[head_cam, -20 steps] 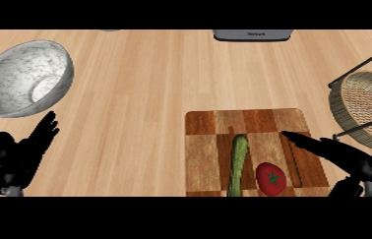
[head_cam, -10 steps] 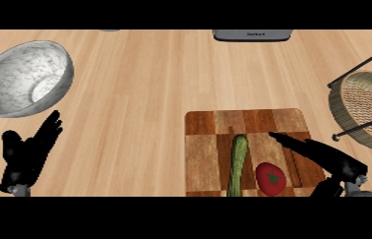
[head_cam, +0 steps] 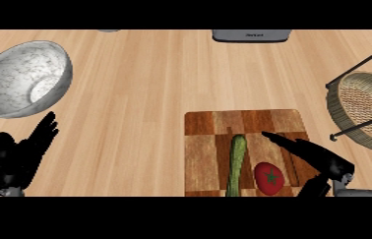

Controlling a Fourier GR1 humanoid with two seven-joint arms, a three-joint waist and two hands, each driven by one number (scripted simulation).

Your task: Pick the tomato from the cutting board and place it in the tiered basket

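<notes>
one tomato (head_cam: 270,178) lies on the cutting board (head_cam: 207,149), just right of the cucumber (head_cam: 237,164). right hand (head_cam: 321,159) over the board beside it, fingers (head_cam: 287,140) straight, holding nothing. left hand (head_cam: 25,152) rests open, lower left. tiered basket (head_cam: 338,107) at right edge.

red tomato (head_cam: 269,177) with green stem star up, lying on wooden cutting board (head_cam: 210,149), lower right part. wicker tiered basket (head_cam: 357,105) at right edge, well apart.

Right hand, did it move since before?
Yes. The right hand slid left, reaching further across the cutting board toward the tomato.
</notes>
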